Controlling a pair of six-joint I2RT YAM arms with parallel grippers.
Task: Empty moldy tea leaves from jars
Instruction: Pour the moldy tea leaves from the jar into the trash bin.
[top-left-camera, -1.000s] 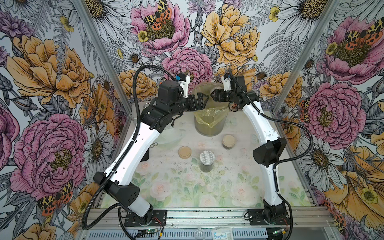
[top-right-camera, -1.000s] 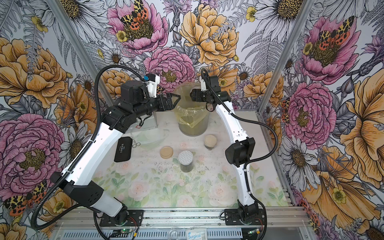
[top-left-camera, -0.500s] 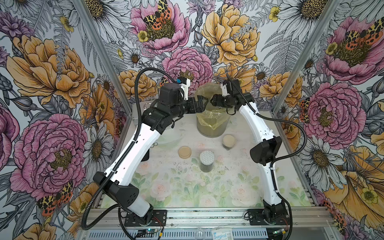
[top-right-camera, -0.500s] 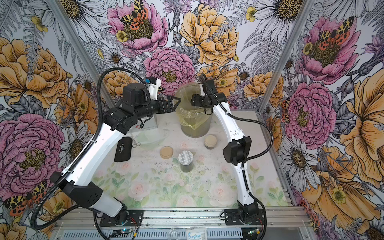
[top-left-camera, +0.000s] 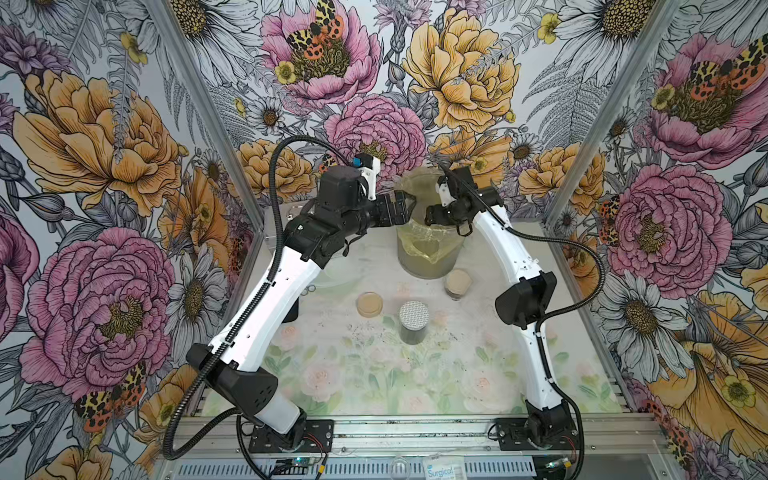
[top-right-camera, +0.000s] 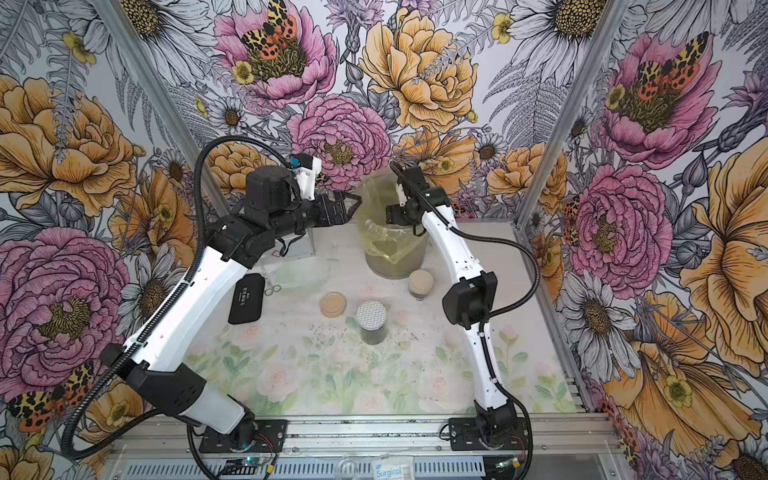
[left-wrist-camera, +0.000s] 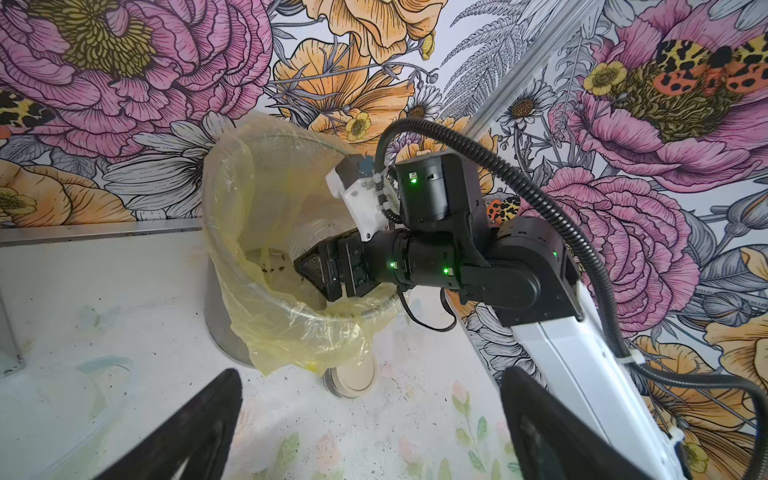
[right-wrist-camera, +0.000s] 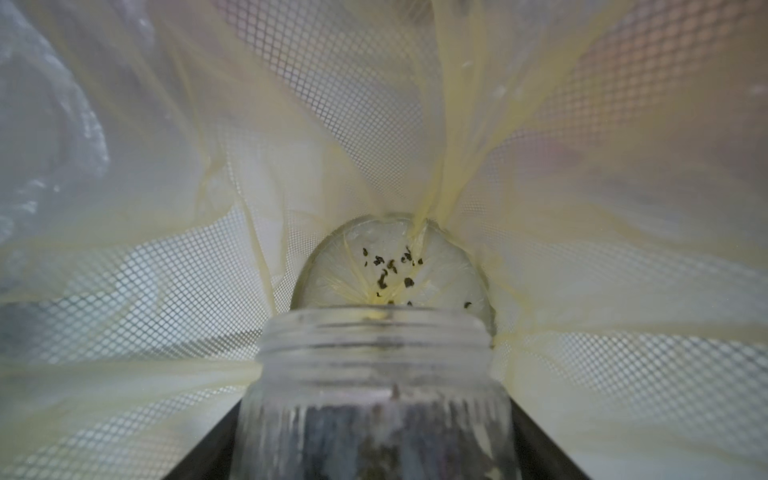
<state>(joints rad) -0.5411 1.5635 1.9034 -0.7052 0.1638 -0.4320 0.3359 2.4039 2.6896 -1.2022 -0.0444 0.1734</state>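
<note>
1 open jar (right-wrist-camera: 376, 395), clamped in right jaws, tips inside bin (top-left-camera: 419, 266) at bench's far edge; tea leaves (right-wrist-camera: 374, 432) cling inside; left jaws wide, empty. Risk: glass slips, falls into bag (left-wrist-camera: 299, 345).

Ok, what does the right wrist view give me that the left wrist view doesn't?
Right wrist only: the open jar close up, mouth facing away from the camera, with dark tea leaves inside it. Left wrist only: the right gripper seen from outside, reaching into the mesh bin, and a tan-lidded jar standing next to that bin. Both: the yellow bag lining the bin, with loose dark bits lying in it.
</note>
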